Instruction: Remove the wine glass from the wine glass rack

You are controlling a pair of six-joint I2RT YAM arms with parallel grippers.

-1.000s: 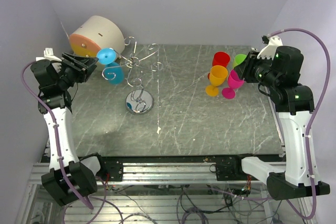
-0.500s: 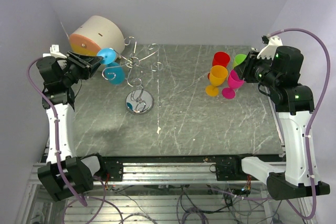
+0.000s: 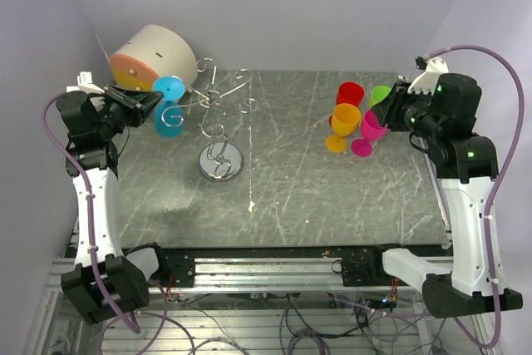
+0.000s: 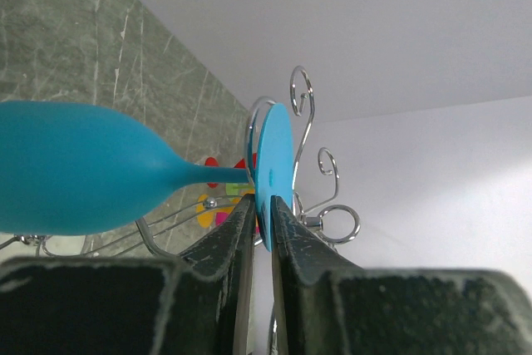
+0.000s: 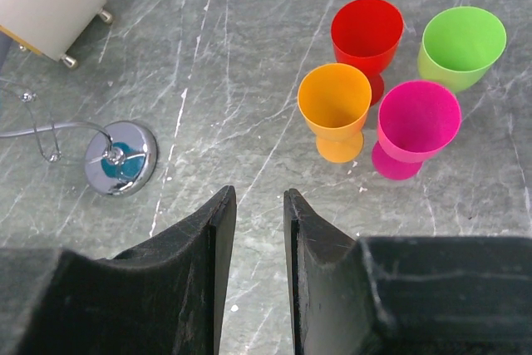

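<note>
Left pincer: the left gripper [image 4: 259, 230] is clamped on the edge of the round foot [image 4: 274, 164] of the blue wine glass [image 4: 75, 168], 1 finger on each face.
Glass position: held in the air at the left side of the wine glass rack [image 3: 218, 122], with the foot just beside an outer curled hook [image 4: 301, 89]. I cannot tell whether the stem is clear of the wire.
Rack: stands upright on its shiny base [image 3: 220, 160], with its wire hooks right at the left gripper's fingertips.
Weight and feel: I judge it light and stiff. It is opaque and looks like plastic, so likely not brittle.
Slip risk: the foot is smooth and thin. A 2-point pinch may let the bowl swing.
Best hold: the foot rim works. The stem just under the foot looks steadier to me.
Snag risk: the wire rack looks light, and a caught stem could drag or tip it.
Right pincer: the right gripper [image 5: 259, 205] has its fingers narrowly apart with nothing between them. It hangs over the table [image 5: 465, 230] near 4 coloured cups [image 5: 334, 106].
</note>
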